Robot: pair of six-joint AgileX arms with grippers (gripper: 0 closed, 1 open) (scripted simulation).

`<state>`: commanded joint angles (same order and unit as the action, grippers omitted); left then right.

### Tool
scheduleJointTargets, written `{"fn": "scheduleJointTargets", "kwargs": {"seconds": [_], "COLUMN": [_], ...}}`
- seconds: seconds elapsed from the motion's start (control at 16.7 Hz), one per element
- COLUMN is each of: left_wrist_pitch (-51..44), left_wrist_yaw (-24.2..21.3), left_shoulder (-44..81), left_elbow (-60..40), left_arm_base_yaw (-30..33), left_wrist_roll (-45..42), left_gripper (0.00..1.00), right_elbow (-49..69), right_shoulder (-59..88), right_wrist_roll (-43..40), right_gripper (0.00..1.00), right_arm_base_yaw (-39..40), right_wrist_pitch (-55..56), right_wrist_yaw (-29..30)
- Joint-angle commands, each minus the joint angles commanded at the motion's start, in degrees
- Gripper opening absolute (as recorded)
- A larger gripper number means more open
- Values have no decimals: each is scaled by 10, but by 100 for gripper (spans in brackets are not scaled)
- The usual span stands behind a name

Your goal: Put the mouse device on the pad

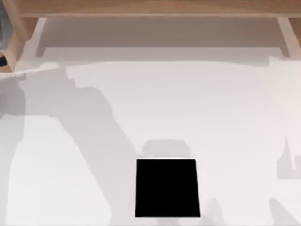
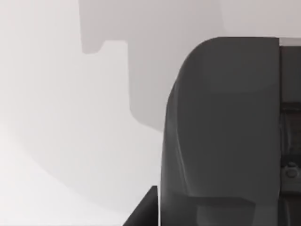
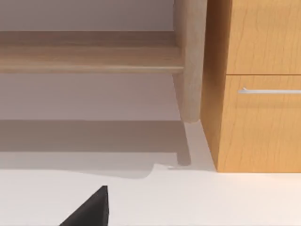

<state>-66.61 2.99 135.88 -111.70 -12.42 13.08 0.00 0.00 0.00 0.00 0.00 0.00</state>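
Starting at the left of the white table (image 1: 225,117) in the top view, a broad grey shadow slants down from the far left edge toward the middle. A pale wooden frame (image 1: 150,8) runs along the far side.

In the left wrist view the mouse device (image 2: 225,127) sits very close to the camera. It is a smooth, dark grey body with a rounded corner, and the white tabletop and soft shadows lie behind it. One black tip of the left gripper (image 2: 146,212) shows just beside the mouse's edge, seemingly touching it. The other side is hidden, so I cannot tell whether this gripper is clamped on the mouse or loose.

Further along, the pad (image 1: 167,188) lies flat near the table's front edge, about midway between left and right. It is a plain black rectangle with a faint shadow just behind it.

On the right, more shadows fall along the table's right edge. The right wrist view shows one black wedge of the right gripper (image 3: 89,209) low over the white surface (too little of it to tell whether it is apart or together). Beyond it are a wooden shelf (image 3: 89,59), a rounded post (image 3: 190,61) and an orange-brown cabinet (image 3: 258,127) with a silver drawer handle (image 3: 270,91).
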Motion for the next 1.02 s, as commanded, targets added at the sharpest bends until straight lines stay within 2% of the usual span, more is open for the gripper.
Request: {"fn": "scheduleJointTargets", "kwargs": {"seconds": [0.24,0.6,1.02], "left_wrist_pitch": [-58,-121,-167], "left_wrist_yaw": [19,-10,-30], "left_shoulder": [-45,-26,24], "left_elbow": [-54,-184,-212], "left_arm_base_yaw": [-5,12,17], "left_wrist_roll": [12,7,-5], "left_gripper": [0,0,0], "right_elbow": [0,0,0], "right_shoulder": [0,0,0], "right_wrist_roll": [0,0,0], "right_gripper": [100,100,100], "right_arm_base_yaw": [0,0,0], "right_wrist_pitch": [0,0,0], "right_wrist_yaw": [0,0,0]}}
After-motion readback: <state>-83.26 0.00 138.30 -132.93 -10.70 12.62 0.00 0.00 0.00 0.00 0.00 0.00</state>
